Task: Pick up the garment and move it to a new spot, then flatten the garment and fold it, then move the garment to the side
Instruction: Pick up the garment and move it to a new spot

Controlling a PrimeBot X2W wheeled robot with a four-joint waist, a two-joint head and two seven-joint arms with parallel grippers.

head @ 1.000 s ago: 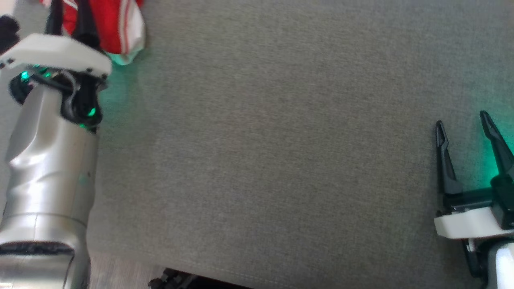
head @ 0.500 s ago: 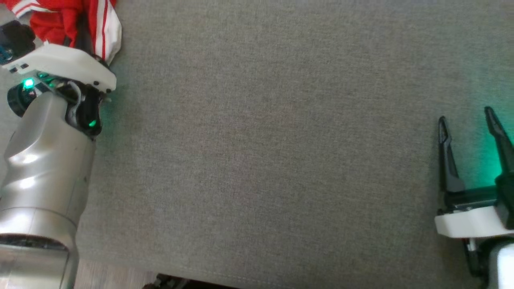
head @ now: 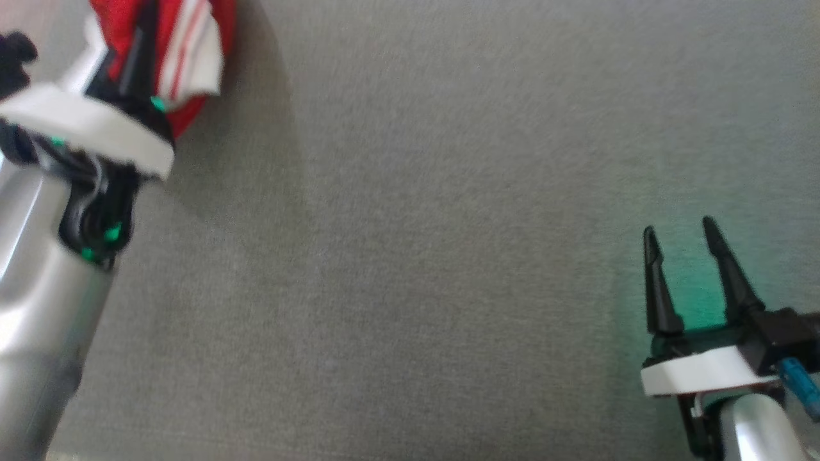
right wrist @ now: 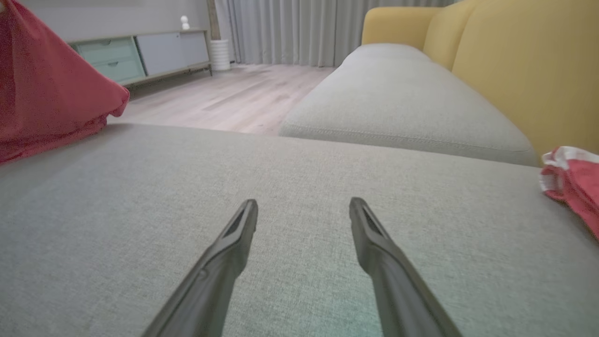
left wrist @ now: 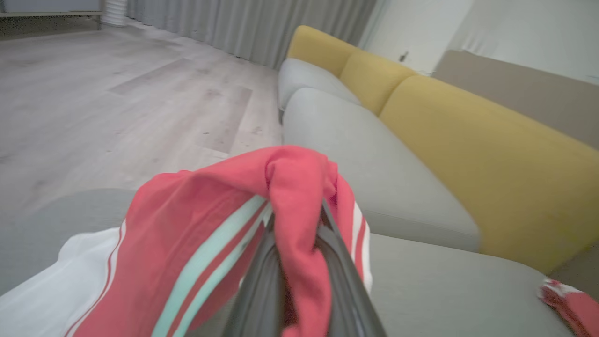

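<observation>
Garment [left wrist: 201, 220], red with white stripes, hangs bunched from the left tool [left wrist: 299, 248], which is clamped on it over the sofa cushion [head: 448, 256], probably for carrying. The right tool [head: 679, 230] rests spread wide, holding nothing.

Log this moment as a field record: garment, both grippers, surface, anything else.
garment: red with white stripes, bunched, draped over the left gripper's fingers
left gripper: shut on the garment
right gripper: open, empty, over the grey cushion
surface: grey cushion, with yellow backrest behind
other: second red-and-white cloth lying near the backrest
</observation>
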